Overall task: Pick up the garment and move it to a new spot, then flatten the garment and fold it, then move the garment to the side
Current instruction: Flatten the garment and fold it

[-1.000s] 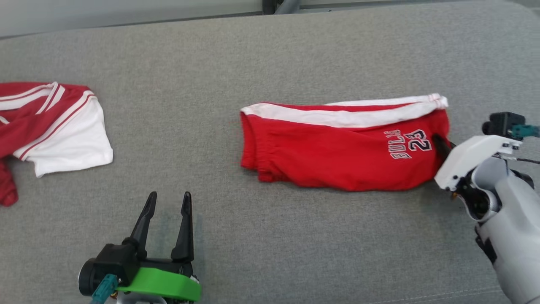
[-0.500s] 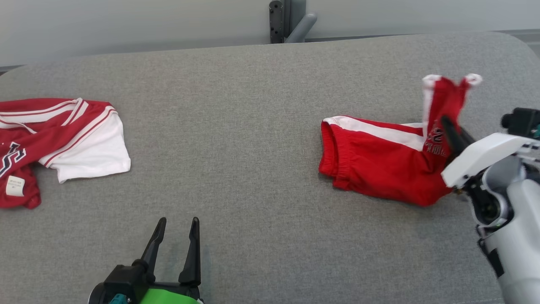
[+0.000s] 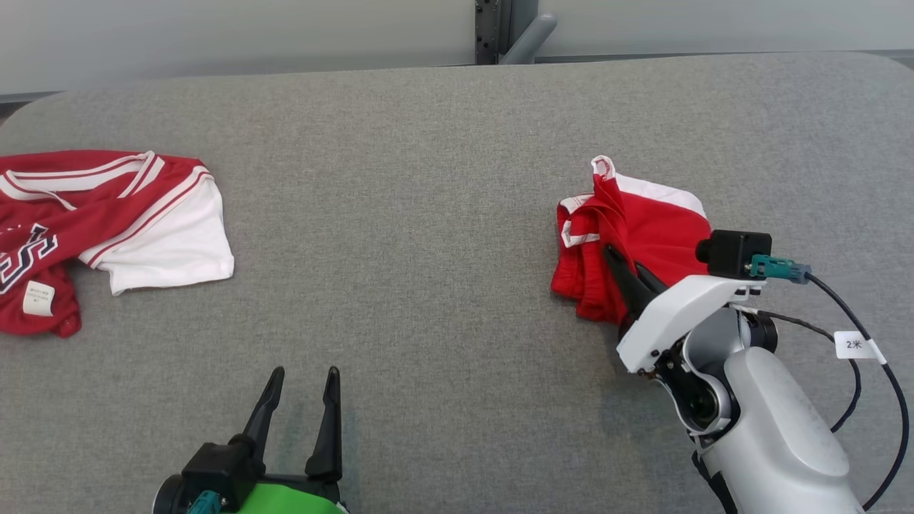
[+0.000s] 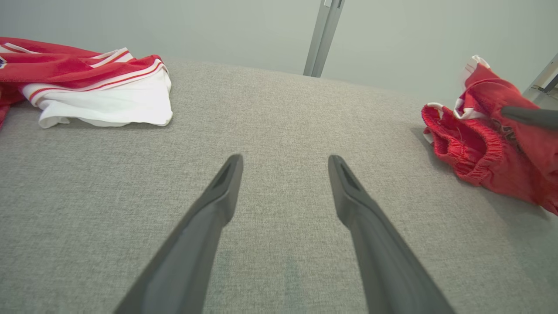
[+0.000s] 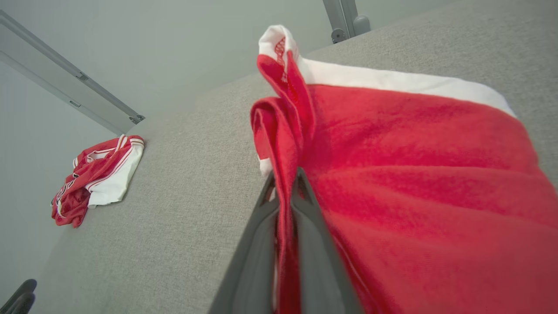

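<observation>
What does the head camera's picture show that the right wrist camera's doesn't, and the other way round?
Head view, not the wrist view: the pale right forearm, a black cable with a white tag, and the white label on the crumpled red-and-white jersey.
Right wrist view, not the head view: a close look up the two fingers at the cloth squeezed between them, and a slanted metal rail.
Both: the right hand shut on the red shorts with white trim, that jersey, the grey fabric-covered surface, a grey metal post.

My left gripper (image 3: pixel 305 373) sits low, fingers spread wide. My right gripper (image 3: pixel 608 250), wrist angled inward, fingers pinched tight on the garment (image 3: pixel 664 228).
</observation>
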Controlling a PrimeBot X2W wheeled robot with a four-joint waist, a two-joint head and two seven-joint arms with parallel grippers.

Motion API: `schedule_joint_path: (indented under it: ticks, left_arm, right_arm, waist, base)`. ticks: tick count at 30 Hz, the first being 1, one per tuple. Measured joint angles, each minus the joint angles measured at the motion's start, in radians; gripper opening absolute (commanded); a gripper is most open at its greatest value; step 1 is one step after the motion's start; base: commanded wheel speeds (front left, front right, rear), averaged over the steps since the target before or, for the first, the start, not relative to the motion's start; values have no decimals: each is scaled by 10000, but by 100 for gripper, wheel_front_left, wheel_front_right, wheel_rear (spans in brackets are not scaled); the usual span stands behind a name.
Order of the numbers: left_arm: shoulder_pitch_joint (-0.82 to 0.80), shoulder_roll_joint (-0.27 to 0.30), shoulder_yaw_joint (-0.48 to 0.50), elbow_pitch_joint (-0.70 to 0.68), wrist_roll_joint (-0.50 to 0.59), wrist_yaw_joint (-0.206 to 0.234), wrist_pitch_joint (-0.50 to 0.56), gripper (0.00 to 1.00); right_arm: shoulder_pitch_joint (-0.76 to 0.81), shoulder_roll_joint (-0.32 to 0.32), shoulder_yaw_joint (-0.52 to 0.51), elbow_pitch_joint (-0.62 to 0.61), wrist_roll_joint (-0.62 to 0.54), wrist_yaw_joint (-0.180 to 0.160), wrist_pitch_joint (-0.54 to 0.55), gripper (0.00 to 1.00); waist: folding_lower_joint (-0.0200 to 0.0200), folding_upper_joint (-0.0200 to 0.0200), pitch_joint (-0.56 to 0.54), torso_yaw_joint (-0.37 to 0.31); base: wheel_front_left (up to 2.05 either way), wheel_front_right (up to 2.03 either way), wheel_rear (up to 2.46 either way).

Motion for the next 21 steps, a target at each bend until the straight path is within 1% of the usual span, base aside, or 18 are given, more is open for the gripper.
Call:
schedule_joint_path:
  ticks: [5, 9, 10, 11, 13, 16, 19, 21]
  left_arm:
    - [0, -2, -65, 113, 0, -35, 0, 100]
    - [-34, -6, -163, 167, -10, -40, 0, 100]
    - [-62, -8, -180, 176, -35, -40, 0, 100]
    - [-88, -8, -188, 190, -86, -40, 0, 100]
    - [-97, -10, -163, 232, -174, -31, 0, 100]
    - [-67, -10, -67, 228, -176, -12, 0, 100]
    - [50, -12, 73, 194, -198, 35, 0, 100]
    - [139, -12, 161, 123, -207, 77, 0, 100]
  right_arm:
    - [-445, 109, 107, 857, -397, 0, -324, 0]
    - [-767, 109, 598, 1492, -184, 0, -635, 0]
    - [-824, 109, 759, 1618, -107, 0, -734, 36]
    - [-868, 111, 888, 1697, -50, 2, -890, 100]
    - [-980, 132, 1106, 1753, 109, 0, -1398, 100]
    - [-965, 132, 1154, 1425, 148, 0, -1889, 100]
    - [-687, 144, 876, 780, -184, 2, -2255, 100]
    - [-288, 140, 477, 284, -606, 2, -2410, 100]
  waist:
    - [0, 0, 72, 66]
    - [0, 1, 101, 124]
    - [0, 0, 105, 135]
    - [0, 0, 103, 140]
    - [0, 0, 83, 124]
    - [0, 0, 54, 86]
    - [0, 0, -3, 18]
    - [0, 0, -51, -51]
  base:
    - [0, 0, 0]
    - [0, 0, 0]
    - [0, 0, 0]
    - [0, 0, 0]
    - [0, 0, 0]
    - [0, 0, 0]
    - [0, 0, 0]
    - [0, 0, 0]
